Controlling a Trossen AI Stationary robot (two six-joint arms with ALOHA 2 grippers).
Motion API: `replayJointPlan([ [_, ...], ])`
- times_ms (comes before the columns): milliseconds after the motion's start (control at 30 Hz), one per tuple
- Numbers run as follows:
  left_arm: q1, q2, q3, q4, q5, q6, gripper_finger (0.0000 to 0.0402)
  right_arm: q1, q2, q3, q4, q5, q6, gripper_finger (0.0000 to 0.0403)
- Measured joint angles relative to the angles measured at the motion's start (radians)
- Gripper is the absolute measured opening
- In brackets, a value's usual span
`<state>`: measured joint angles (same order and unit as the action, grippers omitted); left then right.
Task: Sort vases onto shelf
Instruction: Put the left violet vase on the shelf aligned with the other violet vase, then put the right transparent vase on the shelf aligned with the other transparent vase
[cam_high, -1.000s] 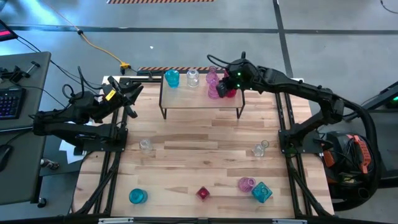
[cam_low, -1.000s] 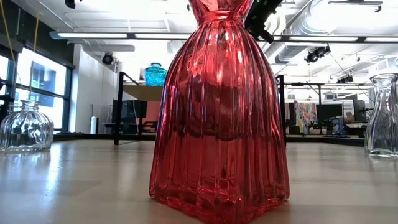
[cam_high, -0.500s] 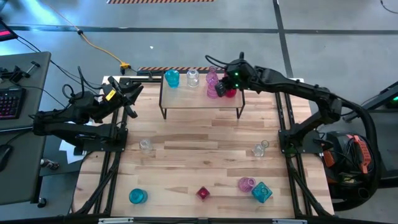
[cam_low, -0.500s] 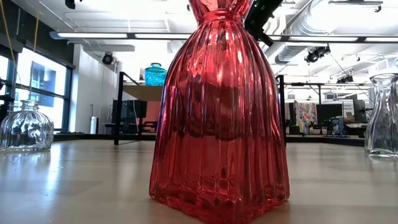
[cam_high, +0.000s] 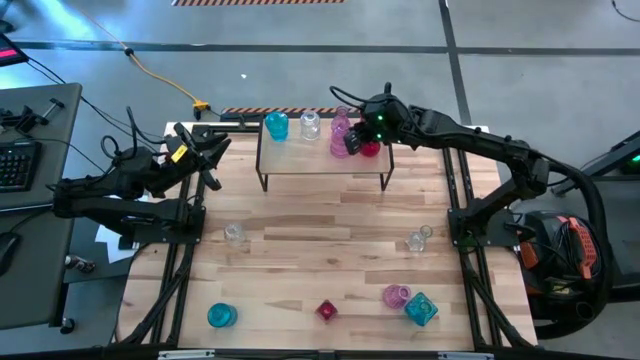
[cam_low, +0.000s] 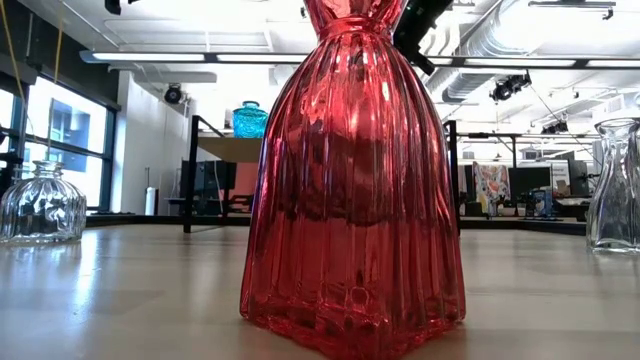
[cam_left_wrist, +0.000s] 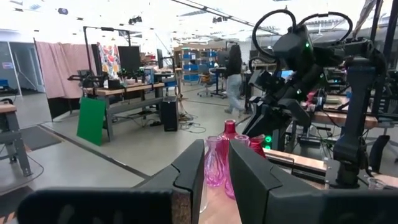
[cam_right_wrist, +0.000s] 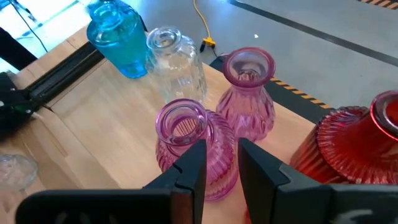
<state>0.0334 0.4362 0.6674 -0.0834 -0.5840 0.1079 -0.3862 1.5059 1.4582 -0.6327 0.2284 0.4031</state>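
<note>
Pink glass, ribbed and upright with its mouth pointing up, our nearest pink vase stands on the shelf directly in front of the right end effector, whose fingers are slightly parted and just short of it, gripping nothing. We see a second pink vase behind it, a red vase beside, then a clear vase and a teal vase. Six more vases stand scattered on the worktop. Our left end effector waits, slightly open, at the worktop's far left corner.
</note>
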Motion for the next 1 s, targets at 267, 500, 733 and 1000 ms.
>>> replayJointPlan([
  [267, 0.000, 0.000, 0.000, -0.003, 0.000, -0.002, 0.0065, 0.000, -0.001, 0.043, -0.113, 0.009, 0.007, 0.0073],
  [500, 0.000, 0.000, 0.000, -0.003, 0.000, 0.000, 0.0065, 0.013, -0.003, 0.276, -0.427, 0.025, 0.029, 0.0073],
  [733, 0.000, 0.000, 0.000, -0.022, 0.000, 0.001, 0.0065, 0.061, -0.004, 0.439, -0.821, -0.028, 0.182, 0.0073],
  [1000, 0.000, 0.000, 0.000, -0.054, -0.003, 0.001, 0.0065, 0.182, -0.051, 0.325, -0.905, -0.165, 0.391, 0.0073],
])
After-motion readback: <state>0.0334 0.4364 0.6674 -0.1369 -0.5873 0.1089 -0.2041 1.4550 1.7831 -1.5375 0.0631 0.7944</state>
